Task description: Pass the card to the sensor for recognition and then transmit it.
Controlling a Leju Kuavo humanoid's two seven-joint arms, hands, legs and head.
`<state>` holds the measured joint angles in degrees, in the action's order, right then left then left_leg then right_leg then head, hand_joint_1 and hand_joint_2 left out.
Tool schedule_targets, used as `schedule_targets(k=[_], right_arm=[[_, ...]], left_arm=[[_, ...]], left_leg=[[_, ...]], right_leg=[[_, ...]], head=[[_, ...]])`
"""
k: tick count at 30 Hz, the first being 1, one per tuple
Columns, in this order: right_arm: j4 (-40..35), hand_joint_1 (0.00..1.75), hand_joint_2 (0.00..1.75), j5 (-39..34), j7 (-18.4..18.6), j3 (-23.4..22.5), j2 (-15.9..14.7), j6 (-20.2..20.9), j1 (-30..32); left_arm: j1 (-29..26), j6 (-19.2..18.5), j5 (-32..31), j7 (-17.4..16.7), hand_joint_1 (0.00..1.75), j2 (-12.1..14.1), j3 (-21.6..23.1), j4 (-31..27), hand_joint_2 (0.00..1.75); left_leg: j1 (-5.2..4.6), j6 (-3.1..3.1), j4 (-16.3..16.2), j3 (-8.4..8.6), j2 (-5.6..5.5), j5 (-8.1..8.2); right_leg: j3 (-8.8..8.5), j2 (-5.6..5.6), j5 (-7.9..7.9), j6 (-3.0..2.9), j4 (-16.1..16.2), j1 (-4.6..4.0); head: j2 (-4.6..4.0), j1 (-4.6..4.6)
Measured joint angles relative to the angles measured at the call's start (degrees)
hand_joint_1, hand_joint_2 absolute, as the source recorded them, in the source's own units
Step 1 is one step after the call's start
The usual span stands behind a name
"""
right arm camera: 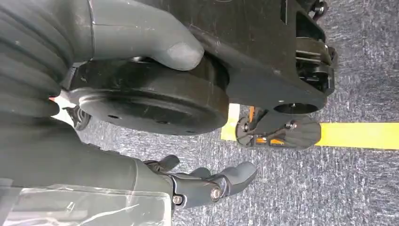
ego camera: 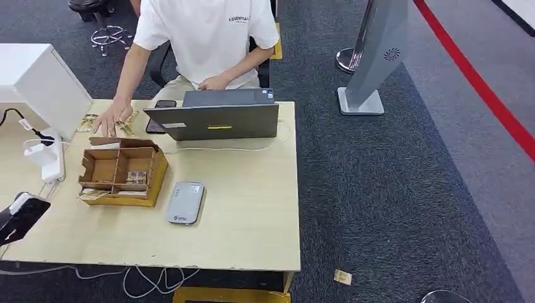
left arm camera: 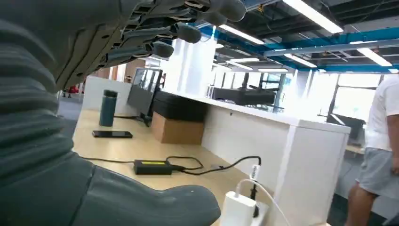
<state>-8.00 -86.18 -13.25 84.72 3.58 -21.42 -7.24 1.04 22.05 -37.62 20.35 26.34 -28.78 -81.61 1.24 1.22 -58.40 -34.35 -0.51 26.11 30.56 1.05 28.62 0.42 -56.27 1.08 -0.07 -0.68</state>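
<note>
The cards (ego camera: 136, 178) lie in the cardboard organizer (ego camera: 120, 170) left of centre in the head view, with the grey sensor (ego camera: 185, 202) just beside its lower right. The left hand (left arm camera: 155, 33), fingers spread and empty, looks nearer to them; the right hand (right arm camera: 207, 181) hangs open over the carpet (right arm camera: 306, 188). The person's shirt (ego camera: 208, 31) reads "ESSENTIALS".

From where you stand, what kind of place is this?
Most likely an open-plan office or demo space: a person works at a laptop on a light wooden desk, grey carpet covers the floor, and long ceiling strip lights run overhead.
</note>
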Motion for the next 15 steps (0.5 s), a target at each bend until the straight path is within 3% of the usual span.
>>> schedule_targets(k=[3, 4, 6, 8, 10, 11, 12, 15], right_arm=[[0.0, 0.00, 1.75, -0.1, -0.1, 0.0, 0.0, 0.0, 0.0], [0.0, 0.00, 1.75, -0.2, -0.1, -0.1, 0.0, 0.0, 0.0], [0.0, 0.00, 1.75, -0.9, -0.3, -0.2, -0.1, 0.0, 0.1], [0.0, 0.00, 1.75, -1.4, -0.9, -0.4, -0.2, 0.0, 0.4], [0.1, 0.00, 1.75, -2.1, -1.2, -0.7, -0.2, 0.1, 0.4], [0.1, 0.00, 1.75, -2.4, -1.5, -0.7, -0.3, 0.1, 0.5], [0.2, 0.00, 1.75, -2.7, -1.8, -0.9, -0.3, 0.6, 0.6], [0.3, 0.00, 1.75, -3.4, -2.1, -1.5, -0.4, 2.6, 0.8]], left_arm=[[-0.6, -0.3, 0.4, -0.4, 0.00, 0.0, -1.6, -0.6, 1.75], [-1.1, -1.1, 2.3, -0.7, 0.00, 0.0, -2.5, -0.9, 1.75], [-2.9, -6.3, 11.5, 0.5, 0.00, 0.4, -6.7, -0.9, 1.75], [-3.9, -15.3, 19.8, 2.3, 0.00, 0.9, -13.6, 0.2, 1.75], [-3.8, -25.6, 25.1, 3.5, 0.00, 1.7, -23.2, 4.3, 1.75], [-3.4, -29.0, 27.5, 3.5, 0.00, 2.1, -28.0, 7.2, 1.75], [-2.8, -30.8, 29.8, 3.5, 0.00, 2.3, -32.4, 10.3, 1.75], [-1.8, -31.4, 34.2, 5.4, 0.00, 2.3, -42.6, 19.4, 1.75]], left_leg=[[-0.01, 0.00, 0.0, 0.00, -0.04, 0.00], [-0.01, 0.00, 0.0, 0.01, -0.05, 0.00], [0.00, 0.04, 0.0, 0.05, 0.10, 0.04], [0.01, 0.05, 0.0, 0.03, 0.16, 0.06], [0.02, 0.10, 0.0, 0.06, 0.18, 0.10], [0.03, 0.11, 0.1, 0.05, 0.19, 0.11], [0.03, 0.11, 0.1, 0.05, 0.19, 0.11], [0.04, 0.17, 0.1, 0.07, 0.15, 0.15]], right_leg=[[-0.21, 0.00, -0.01, 0.00, 0.0, 0.00], [-0.27, 0.00, -0.01, 0.00, 0.0, 0.00], [-0.22, 0.18, -0.01, 0.00, 0.0, -0.03], [-0.18, 0.24, 0.00, -0.01, 0.0, -0.05], [-0.12, 0.24, 0.05, -0.05, 0.0, -0.05], [-0.11, 0.24, 0.08, -0.09, 0.0, -0.05], [-0.11, 0.23, 0.11, -0.12, 0.0, -0.05], [-0.11, 0.16, 0.18, -0.15, 0.0, -0.05]], head=[[0.00, 0.02], [0.00, 0.02], [0.00, 0.00], [0.00, 0.04], [0.00, -0.02], [0.00, -0.07], [0.00, -0.09], [0.00, -0.11]])
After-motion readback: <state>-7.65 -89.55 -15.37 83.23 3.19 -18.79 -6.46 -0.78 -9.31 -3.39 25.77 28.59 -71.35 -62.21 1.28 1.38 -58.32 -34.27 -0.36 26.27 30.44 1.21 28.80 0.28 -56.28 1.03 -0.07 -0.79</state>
